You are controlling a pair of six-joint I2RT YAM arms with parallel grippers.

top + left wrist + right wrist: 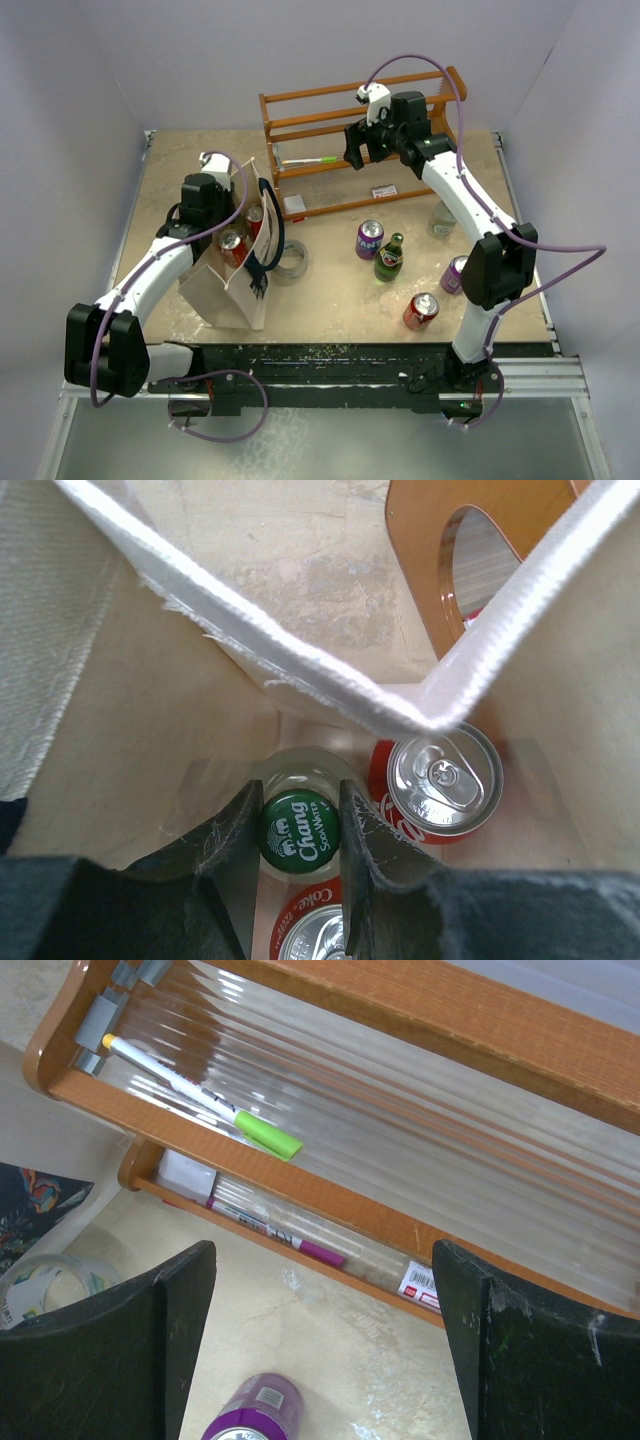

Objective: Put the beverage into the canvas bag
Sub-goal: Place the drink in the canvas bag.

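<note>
The left gripper (298, 790) reaches down into the bag (300, 670) and grasps the green-capped bottle (299, 831) at its neck. The bottle stands upright inside the bag, just beside 2 red cans (440, 780). The right gripper (322, 1250) hangs spread wide before the rack (400, 1000).

Speckled beige table (340, 295) is carrying a lot. Canvas bag (215, 290) is standing near the left, wooden rack (300, 140) is sitting at the back, and tape roll (292, 262) is lying just beside the bag. Purple can (369, 238), green bottle (390, 257) and red can (421, 311) are standing toward the right.
</note>
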